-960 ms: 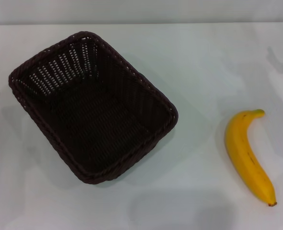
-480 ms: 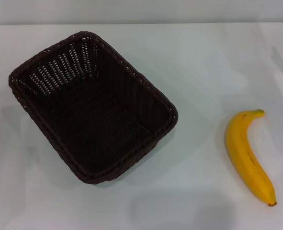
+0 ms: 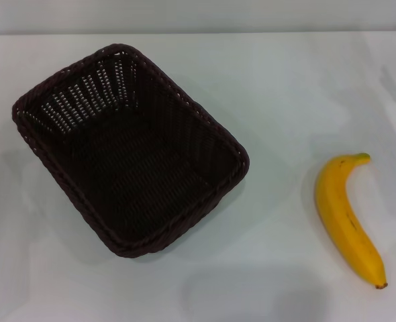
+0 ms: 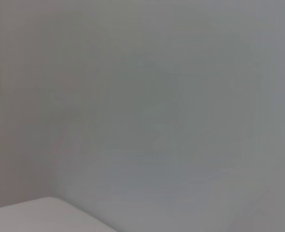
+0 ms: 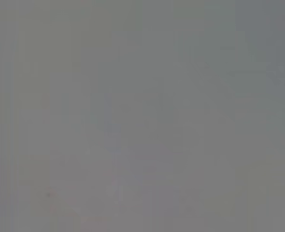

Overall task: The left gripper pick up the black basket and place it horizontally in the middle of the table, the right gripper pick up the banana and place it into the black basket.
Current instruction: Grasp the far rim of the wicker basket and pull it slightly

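**Yellow banana and dark basket both untouched, arms almost out of view**

Yellow, curved and ripe, the single banana (image 3: 349, 218) lies nearest to you on the plain white smooth table (image 3: 285, 100), on the robot's right side, with its dark tip toward the near edge and its greenish stem pointing away. Faint brown specks run along its skin. It has not moved in the last second.

Farther back and to the left, well apart from the banana, the large rectangular dark woven wicker basket (image 3: 127, 151) stands upright and empty, turned diagonally, exactly as before. You see its braided rim, rounded corners and slotted sides.

What changed is small: the dark piece at the far right edge has nearly gone from the head view. I judge the task is not yet begun. Neither gripper appears in any view, so you cannot tell how their jaws stand; they hold nothing visible.
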Tool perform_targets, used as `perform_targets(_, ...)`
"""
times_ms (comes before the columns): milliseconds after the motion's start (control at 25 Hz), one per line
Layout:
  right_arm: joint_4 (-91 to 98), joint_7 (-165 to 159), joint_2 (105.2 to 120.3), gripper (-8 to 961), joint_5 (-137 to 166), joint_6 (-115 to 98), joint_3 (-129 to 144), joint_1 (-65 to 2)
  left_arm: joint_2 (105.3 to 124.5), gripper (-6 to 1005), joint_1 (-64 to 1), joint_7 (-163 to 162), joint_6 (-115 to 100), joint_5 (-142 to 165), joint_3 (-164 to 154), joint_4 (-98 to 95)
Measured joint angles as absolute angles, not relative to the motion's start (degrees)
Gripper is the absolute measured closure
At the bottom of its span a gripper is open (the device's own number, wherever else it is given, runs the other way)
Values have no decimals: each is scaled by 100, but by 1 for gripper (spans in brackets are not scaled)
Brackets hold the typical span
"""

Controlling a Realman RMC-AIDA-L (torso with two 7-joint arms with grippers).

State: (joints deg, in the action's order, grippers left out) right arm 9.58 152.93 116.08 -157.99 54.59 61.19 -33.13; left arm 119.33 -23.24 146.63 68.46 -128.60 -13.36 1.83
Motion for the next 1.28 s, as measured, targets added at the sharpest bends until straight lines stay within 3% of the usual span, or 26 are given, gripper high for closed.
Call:
perform_targets(680,906,15269,11619,86,-15776,5651,6192,-3340,11789,200,-2277,10922,6324,-10107,-1421,-1849)
perform_targets(800,900,15263,11619,86,-15776,5694,6312,-3340,11538,207,-2352,9452,6340,-9177,-1508,-2357)
perform_targets(880,896,15261,11619,86,-15776,5721,6387,-3325,11200,212,-2473,8252,6385,-8511,-1925,-2612)
perform_targets(1120,826,15259,11619,86,-15776,5750,6449,-3300,10491,225,-2940,6754,6544,-7789,-3342,-3012)
perform_targets(1280,813,15258,11619,87,-15776,5764,6469,-3298,10211,235,-3375,6239,6686,-7157,-3723,-3306)
